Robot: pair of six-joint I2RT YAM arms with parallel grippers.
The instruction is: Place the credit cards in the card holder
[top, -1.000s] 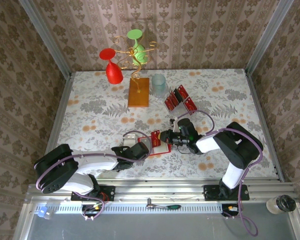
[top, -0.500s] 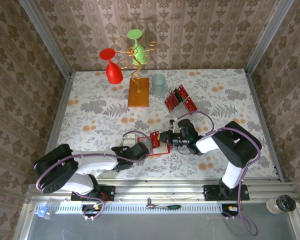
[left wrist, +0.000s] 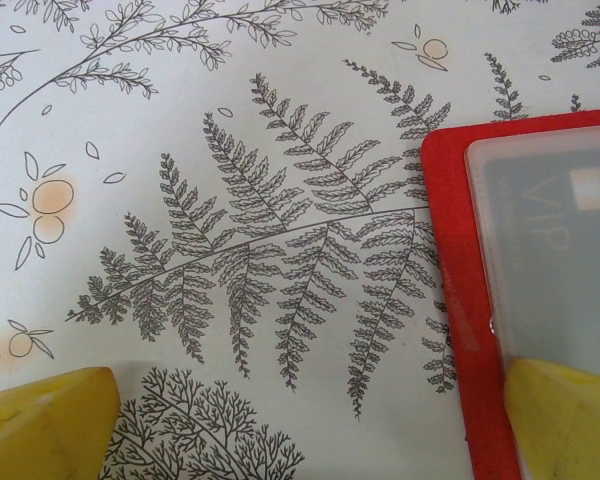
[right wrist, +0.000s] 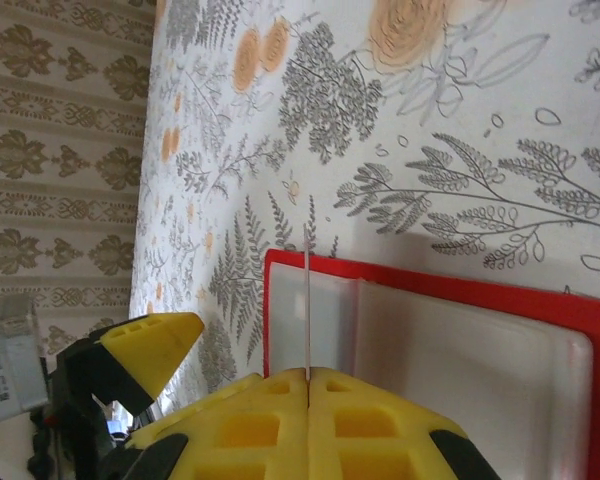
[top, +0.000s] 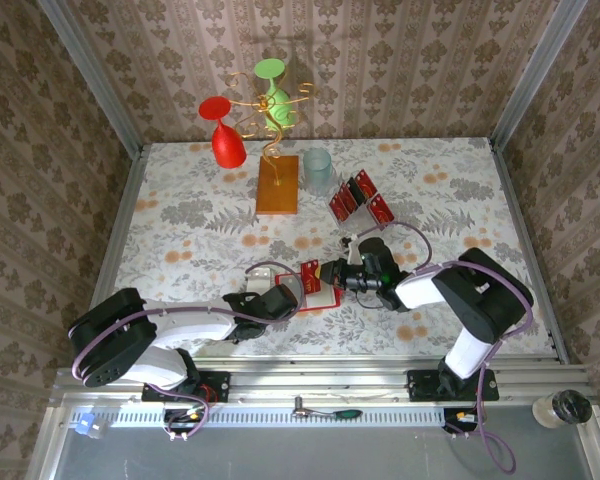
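Red card holder (top: 320, 300) is lying open on the table (top: 180, 220) between both grippers; spare credit cards (top: 358, 197) are standing farther back. Left wrist: left gripper (left wrist: 300, 425) is gaping wide, one finger over the holder. Right wrist: right gripper (right wrist: 308, 385) is pinching one credit card (right wrist: 308, 290) edge-on above the holder's pale inside.

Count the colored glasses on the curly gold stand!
2. The red glass hangs on the gold stand's left; the green glass hangs higher, toward its right. None seems hidden.
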